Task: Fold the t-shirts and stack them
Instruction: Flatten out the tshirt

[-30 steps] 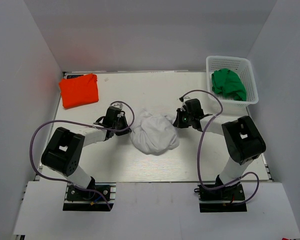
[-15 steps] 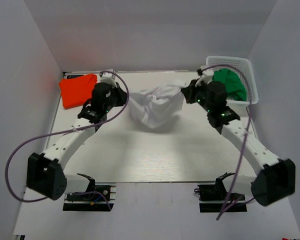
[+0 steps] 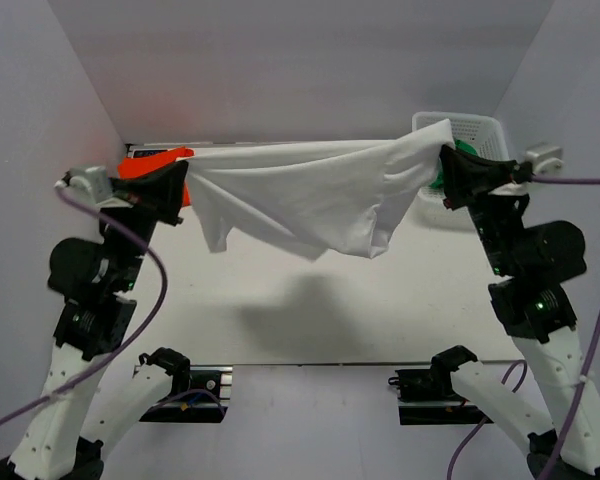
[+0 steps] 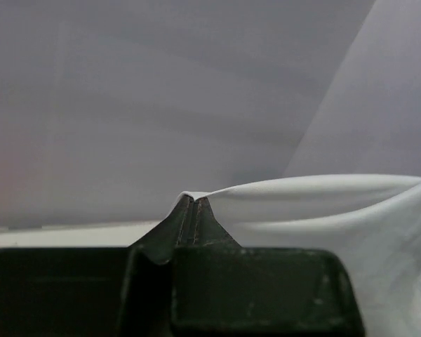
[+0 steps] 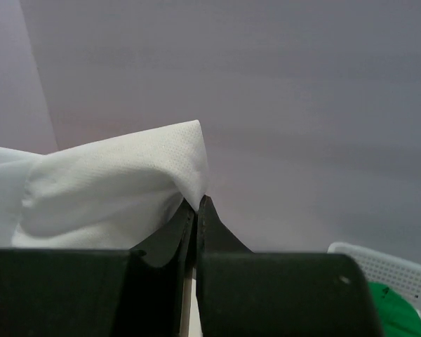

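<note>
Table (image 3: 310, 320) is walled on three sides – left, right and far panels rise straight from its edges, only the near edge with the arm bases is unwalled. Centre of the tabletop is bare, with the shirt's shadow on it.

White t-shirt (image 3: 310, 195) is fully off the table, stretched left-right between the two raised arms near the far wall. Top edge is pulled nearly straight; the body sags below it in soft folds, one sleeve hanging at lower left, a lobe of fabric drooping at centre-right. Cloth is plain white with a fine knit texture visible in the right wrist view.

Left gripper (image 3: 172, 183) – fingers pressed together on the shirt's left corner; the left wrist view shows a thin edge of fabric pinched at the tips.
Right gripper (image 3: 446, 160) – fingers closed on the right corner, a flap of cloth standing above the tips.

Orange t-shirt (image 3: 150, 162) lies at the far-left corner, mostly hidden behind the left gripper.
Green t-shirt (image 3: 462, 150) sits in the white basket (image 3: 480, 130) at the far-right corner, just behind the right gripper.
</note>
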Robot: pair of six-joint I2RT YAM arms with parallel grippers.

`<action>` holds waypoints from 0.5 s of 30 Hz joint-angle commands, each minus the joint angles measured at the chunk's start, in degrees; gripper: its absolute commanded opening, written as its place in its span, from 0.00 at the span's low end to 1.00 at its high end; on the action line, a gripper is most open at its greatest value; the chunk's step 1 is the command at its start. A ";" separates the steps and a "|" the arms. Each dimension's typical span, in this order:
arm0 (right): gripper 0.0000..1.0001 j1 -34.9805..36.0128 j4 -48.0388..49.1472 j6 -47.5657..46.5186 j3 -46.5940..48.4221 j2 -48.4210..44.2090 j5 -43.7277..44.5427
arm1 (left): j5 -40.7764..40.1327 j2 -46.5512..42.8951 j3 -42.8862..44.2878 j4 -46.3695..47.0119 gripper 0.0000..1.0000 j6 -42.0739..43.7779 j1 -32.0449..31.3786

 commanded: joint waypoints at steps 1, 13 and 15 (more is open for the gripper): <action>0.00 -0.39 0.15 -2.91 1.88 -3.30 5.80 | -8.23 -4.09 1.56 -2.10 0.00 1.15 1.33; 0.00 -1.09 -4.16 6.75 -7.77 17.04 15.40 | -10.89 14.13 -8.70 -6.41 0.16 -7.98 1.34; 0.00 -1.53 -4.77 10.08 -9.01 23.73 14.43 | -13.85 19.43 -10.30 -8.34 0.48 -9.91 1.34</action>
